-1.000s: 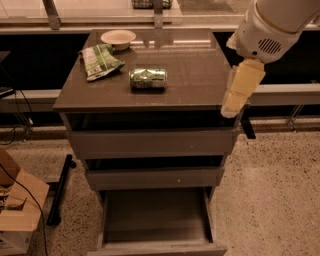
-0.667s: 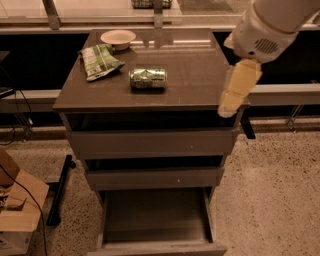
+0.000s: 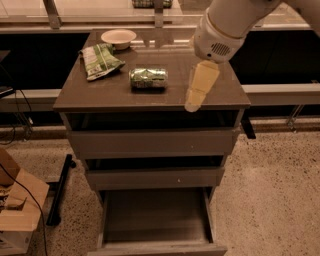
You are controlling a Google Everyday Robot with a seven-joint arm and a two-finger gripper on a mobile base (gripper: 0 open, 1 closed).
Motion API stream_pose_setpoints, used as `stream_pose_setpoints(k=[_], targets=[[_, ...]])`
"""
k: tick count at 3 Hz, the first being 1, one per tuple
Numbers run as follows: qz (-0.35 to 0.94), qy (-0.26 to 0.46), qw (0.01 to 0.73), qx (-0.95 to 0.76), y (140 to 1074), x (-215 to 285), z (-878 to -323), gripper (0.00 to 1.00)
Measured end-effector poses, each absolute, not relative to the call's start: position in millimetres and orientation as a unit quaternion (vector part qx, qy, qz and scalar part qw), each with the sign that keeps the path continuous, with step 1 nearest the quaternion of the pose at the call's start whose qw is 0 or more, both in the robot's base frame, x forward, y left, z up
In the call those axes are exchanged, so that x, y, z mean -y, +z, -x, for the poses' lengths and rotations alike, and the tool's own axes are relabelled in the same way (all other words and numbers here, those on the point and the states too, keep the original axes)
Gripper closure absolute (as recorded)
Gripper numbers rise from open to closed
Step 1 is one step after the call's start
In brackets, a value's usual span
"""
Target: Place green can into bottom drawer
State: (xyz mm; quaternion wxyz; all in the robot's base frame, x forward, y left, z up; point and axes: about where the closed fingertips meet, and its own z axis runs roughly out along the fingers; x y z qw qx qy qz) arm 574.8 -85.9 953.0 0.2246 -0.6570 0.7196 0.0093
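Robot lab: claw (image 3: 195,101) over drawer cabinet (image 3: 150,145), terrazzo floor (image 3: 272,195)

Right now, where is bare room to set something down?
Bare: the front-left strip of the top, before the green can, and the bottom drawer floor. Crowded: back left, snack bag and bowl. The gripper hangs over the right front.

The gripper (image 3: 196,97) hangs over the right front part of a brown-topped bench (image 3: 100,92), which stands on a speckled terrazzo floor (image 3: 270,190). Behind the gripper, dark panels (image 3: 280,55) run across the room under a pale lit ledge (image 3: 90,17) with a metal post (image 3: 50,10), and a grey rail (image 3: 280,92) passes about level with the gripper, to its right and far left. Well to the lower left of the gripper sit a cardboard box (image 3: 20,210), a black bar (image 3: 60,187) lying on the floor and thin black cables (image 3: 22,111), all in dim, warm light.
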Motion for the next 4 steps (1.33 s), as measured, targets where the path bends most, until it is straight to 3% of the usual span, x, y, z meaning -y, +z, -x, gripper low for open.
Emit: stream_pose_setpoints(k=[2, 4], targets=[[0.661, 0.094, 0.262, -0.697, 921, 17, -650, 0.0], [0.664, 0.136, 0.239, -0.695, 873, -21, -696, 0.0]])
